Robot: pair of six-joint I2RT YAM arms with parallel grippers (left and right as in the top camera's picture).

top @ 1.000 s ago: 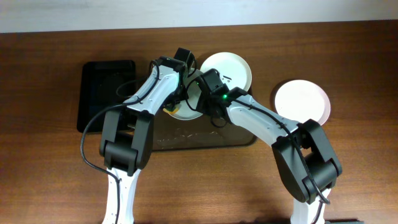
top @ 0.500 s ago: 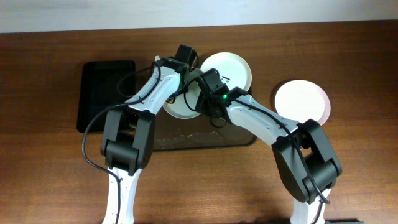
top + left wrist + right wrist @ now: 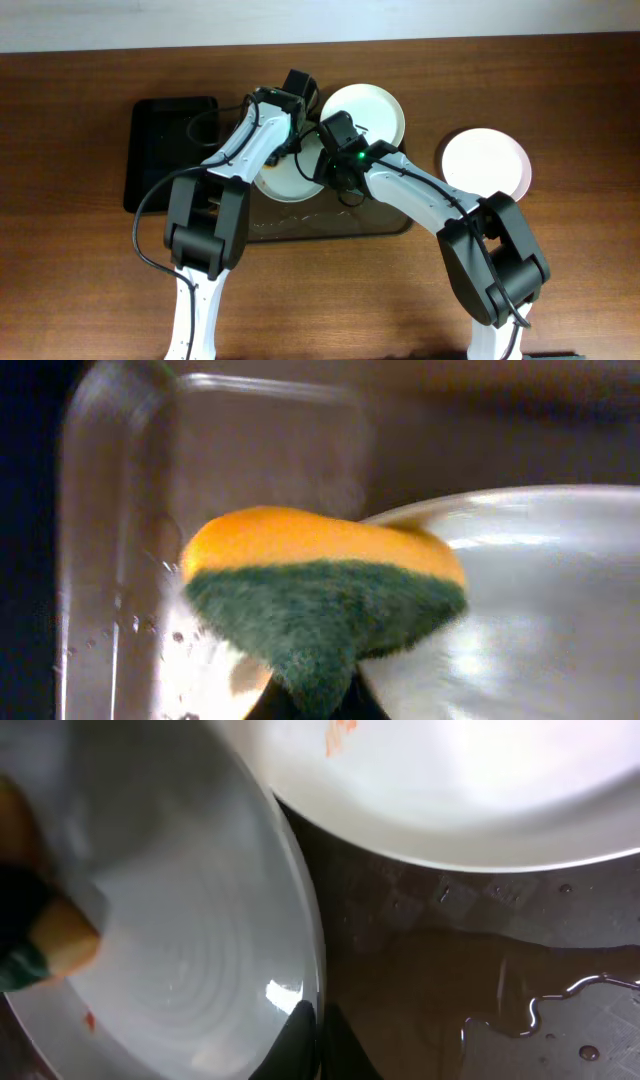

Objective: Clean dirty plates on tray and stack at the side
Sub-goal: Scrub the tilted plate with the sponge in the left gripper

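The wooden table (image 3: 80, 290) bears the tray (image 3: 300, 226), a smaller black tray (image 3: 170, 150) and one white plate (image 3: 487, 165).

Sponge (image 3: 320, 595) orange over green; plate (image 3: 190, 920) grey-white w/ orange smear; tray (image 3: 420, 960) dark brown.

From above, the two arms (image 3: 420, 195) are covering most of the plate (image 3: 285, 183) on the tray (image 3: 330, 218). In the left wrist view the blurry sponge (image 3: 320, 600) is masking the left gripper (image 3: 308, 706), barely showing at the bottom edge. In the right wrist view the sponge is getting cut off at the left edge, the second plate (image 3: 470, 790) at the top.
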